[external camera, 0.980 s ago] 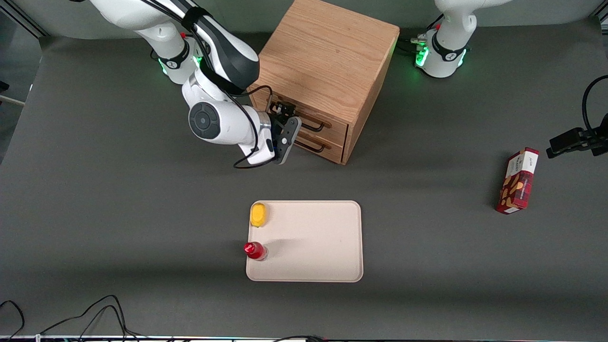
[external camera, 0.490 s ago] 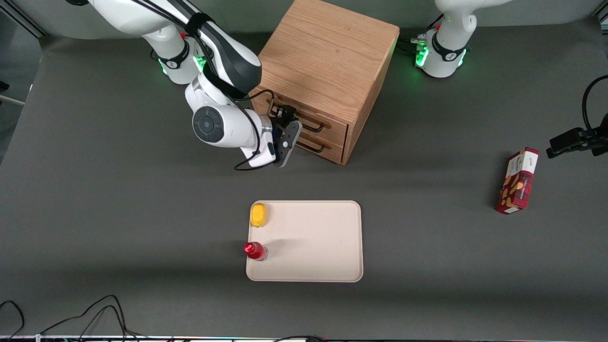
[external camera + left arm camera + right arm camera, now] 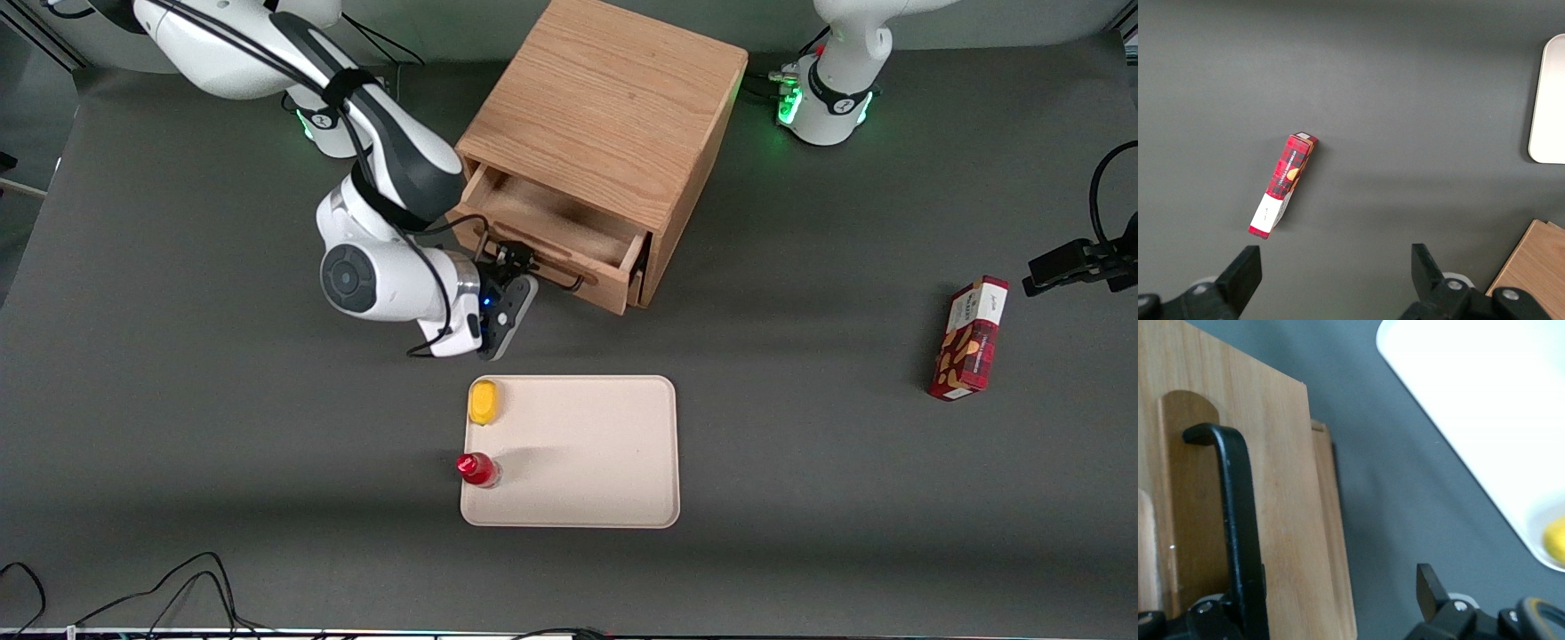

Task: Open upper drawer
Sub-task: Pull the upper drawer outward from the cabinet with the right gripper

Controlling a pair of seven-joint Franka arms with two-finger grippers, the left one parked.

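judging by the gap, the upper drawer [image 3: 556, 233] stands partly out of the cabinet [image 3: 613, 107], not yet done; the gripper [image 3: 508, 265] is at its handle [image 3: 1238, 520], fingers apart.

The small cabinet [image 3: 613, 98] is light oak-look wood with a clear grain and a dull satin finish. The upper drawer [image 3: 556, 233] is the same wood, its handle [image 3: 1238, 520] smooth black wire with a faint sheen. The end effector [image 3: 507, 293] at the handle is matt black plastic. The surface [image 3: 178, 444] is matt dark grey. The tray [image 3: 587, 462] looks smooth, matt cream plastic. The box [image 3: 969, 338] is printed card.
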